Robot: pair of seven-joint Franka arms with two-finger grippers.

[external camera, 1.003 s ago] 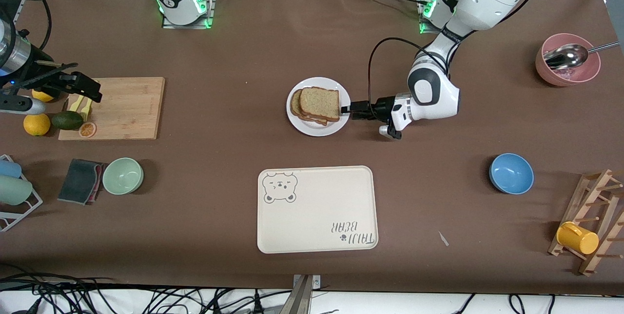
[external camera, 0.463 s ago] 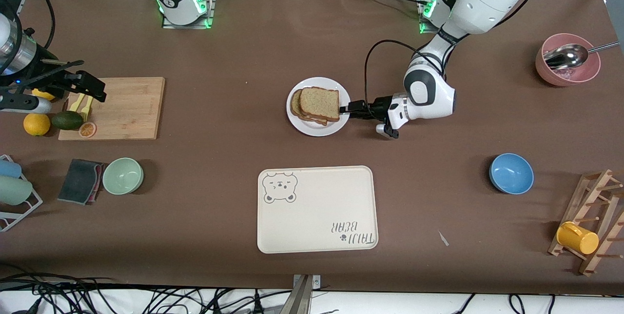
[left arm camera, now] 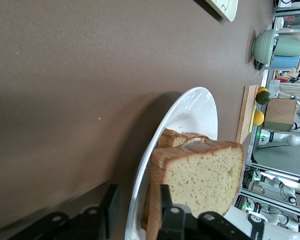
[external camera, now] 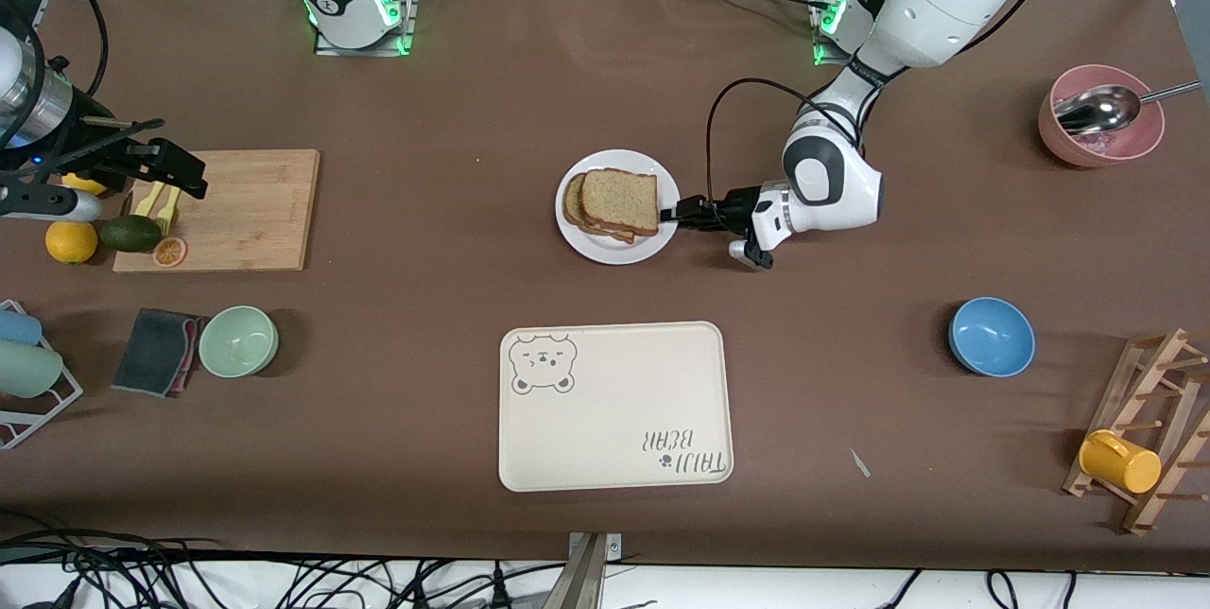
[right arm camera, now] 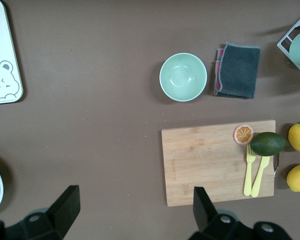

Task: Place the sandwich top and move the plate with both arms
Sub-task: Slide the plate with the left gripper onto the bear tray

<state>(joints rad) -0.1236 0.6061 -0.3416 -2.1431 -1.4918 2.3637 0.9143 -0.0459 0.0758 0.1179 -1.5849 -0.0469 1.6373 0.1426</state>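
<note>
The sandwich top (external camera: 620, 200), a light-brown speckled slice, lies on the stacked sandwich on the white plate (external camera: 591, 250) at the table's middle. My left gripper (external camera: 670, 212) is low at the plate's rim, on the side toward the left arm's end. In the left wrist view the left gripper (left arm camera: 137, 196) is partly closed. One finger is under the plate's rim (left arm camera: 190, 102) and the other is above it against the bread (left arm camera: 200, 175). My right gripper (external camera: 180, 176) is open and empty over the wooden cutting board (external camera: 236, 207). It also shows in the right wrist view (right arm camera: 134, 210).
The cream bear-print tray (external camera: 614, 406) lies nearer the camera than the plate. A green bowl (external camera: 238, 340) and grey cloth (external camera: 156, 351) sit near the board. Avocado (external camera: 130, 233), lemons and yellow cutlery are at the board. A blue bowl (external camera: 991, 336), pink bowl (external camera: 1101, 117) and wooden rack (external camera: 1149, 429) stand toward the left arm's end.
My left gripper has slid a little toward the plate and now has its rim between its fingers. My right gripper has shifted slightly over the cutting board.
</note>
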